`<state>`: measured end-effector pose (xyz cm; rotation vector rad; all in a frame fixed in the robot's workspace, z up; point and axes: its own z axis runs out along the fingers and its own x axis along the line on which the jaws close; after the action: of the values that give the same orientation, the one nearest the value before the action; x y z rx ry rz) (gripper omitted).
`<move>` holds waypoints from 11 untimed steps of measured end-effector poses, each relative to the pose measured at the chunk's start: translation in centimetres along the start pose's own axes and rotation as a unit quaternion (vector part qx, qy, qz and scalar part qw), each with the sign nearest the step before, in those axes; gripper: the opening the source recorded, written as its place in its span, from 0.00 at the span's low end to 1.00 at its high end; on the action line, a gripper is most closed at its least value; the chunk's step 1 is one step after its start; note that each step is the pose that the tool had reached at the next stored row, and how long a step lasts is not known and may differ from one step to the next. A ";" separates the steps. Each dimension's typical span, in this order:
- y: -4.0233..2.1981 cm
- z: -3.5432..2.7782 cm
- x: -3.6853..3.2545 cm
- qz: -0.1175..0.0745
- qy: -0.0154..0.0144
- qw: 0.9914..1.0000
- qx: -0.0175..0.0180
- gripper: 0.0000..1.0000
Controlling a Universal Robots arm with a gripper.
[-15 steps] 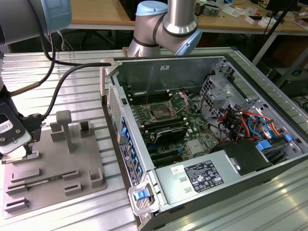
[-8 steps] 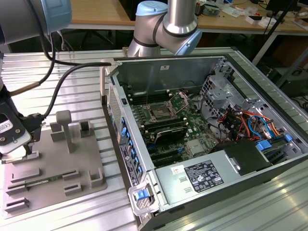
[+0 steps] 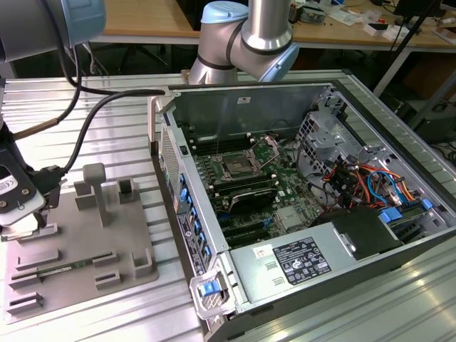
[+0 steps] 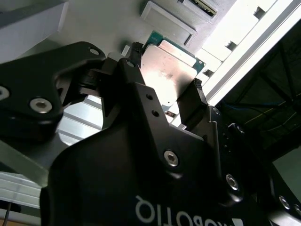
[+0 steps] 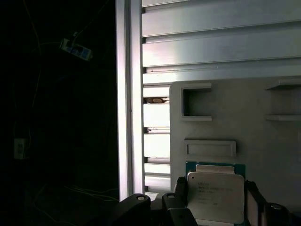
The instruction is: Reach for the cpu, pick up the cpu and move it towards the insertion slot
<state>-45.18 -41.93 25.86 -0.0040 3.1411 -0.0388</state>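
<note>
In the exterior view the gripper (image 3: 27,217) hangs low over a grey fixture plate (image 3: 78,249) that lies on the ribbed metal desk (image 3: 43,107), at the exterior view's far left. An open computer case (image 3: 242,107) lies to the exterior view's right of the plate. The insertion slot (image 3: 235,167) sits inside it, a shiny metal frame with a dark centre on the green board. From the gripper the slot lies towards the exterior view's right, well apart, with the near wall of the case standing between them.

In the second wrist view the cpu (image 4: 164,80) shows its pale silvery top between the two black fingers (image 4: 196,96). One finger sits at each of two opposite edges, and both seem to touch, so I judge that the gripper has closed on it. The chip is close to square, so it has no real long axis; the grip runs straight across it.

In the first wrist view the cpu (image 5: 215,193) again sits between the fingers (image 5: 181,188), with its green edge showing against the fixture plate (image 5: 263,132). Whether it rests in its seat or is just clear of it, I cannot tell.
</note>
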 end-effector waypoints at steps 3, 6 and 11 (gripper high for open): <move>0.00 -0.16 0.00 0.000 0.000 1.000 0.000 0.55; -0.01 -0.43 0.00 0.000 0.000 1.000 0.000 0.55; -0.02 -0.67 0.00 0.000 0.000 1.000 0.000 0.55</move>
<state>-45.18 -41.93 26.54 -0.0040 3.1410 -0.0387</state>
